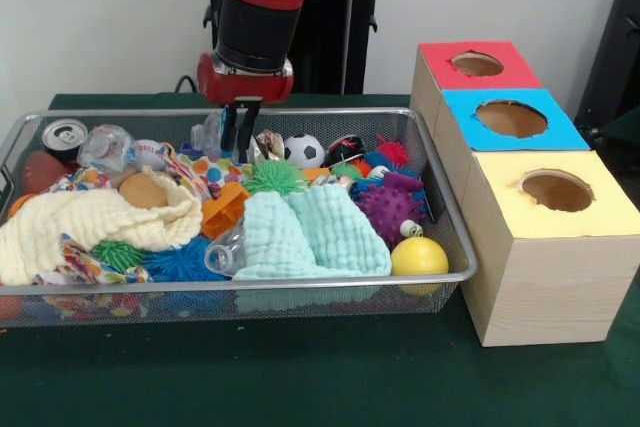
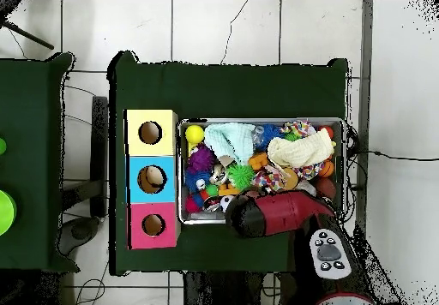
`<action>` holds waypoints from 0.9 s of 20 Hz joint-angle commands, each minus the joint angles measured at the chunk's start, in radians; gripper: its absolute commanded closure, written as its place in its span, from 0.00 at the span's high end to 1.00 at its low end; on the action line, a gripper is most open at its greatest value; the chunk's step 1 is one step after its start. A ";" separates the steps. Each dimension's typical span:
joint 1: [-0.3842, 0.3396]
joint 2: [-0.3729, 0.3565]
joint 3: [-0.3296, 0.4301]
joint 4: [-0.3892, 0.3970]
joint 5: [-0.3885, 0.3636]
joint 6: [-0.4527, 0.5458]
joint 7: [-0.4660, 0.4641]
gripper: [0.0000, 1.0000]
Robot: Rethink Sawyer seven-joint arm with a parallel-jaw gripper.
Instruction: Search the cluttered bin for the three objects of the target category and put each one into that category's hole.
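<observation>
The wire mesh bin (image 1: 250, 280) is full of toys and cloths; it also shows in the overhead view (image 2: 261, 122). One clear wrinkly bottle (image 1: 208, 133) lies at the far side, just left of my gripper (image 1: 240, 152). A second clear bottle (image 1: 105, 145) lies at the far left beside a silver can (image 1: 65, 134). A third clear bottle (image 1: 225, 252) lies near the front, between a blue spiky toy and a mint cloth (image 1: 300, 232). My gripper reaches down into the far middle of the bin. In the overhead view the red arm (image 2: 274, 213) hides it.
Three wooden boxes with holes stand right of the bin: red top (image 1: 440, 59), blue top (image 1: 460, 127), yellow top (image 1: 500, 207). A cream cloth (image 1: 90, 222), a football (image 1: 303, 150), a purple spiky ball (image 1: 388, 207) and a yellow ball (image 1: 418, 257) fill the bin.
</observation>
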 commanded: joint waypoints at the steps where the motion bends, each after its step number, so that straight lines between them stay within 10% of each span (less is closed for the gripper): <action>1: -0.022 -0.097 0.065 0.086 0.042 0.113 0.028 0.00; 9: 0.009 -0.297 0.094 0.130 0.140 0.311 -0.043 0.00; 18: 0.011 -0.312 0.130 0.126 0.181 0.349 -0.026 0.00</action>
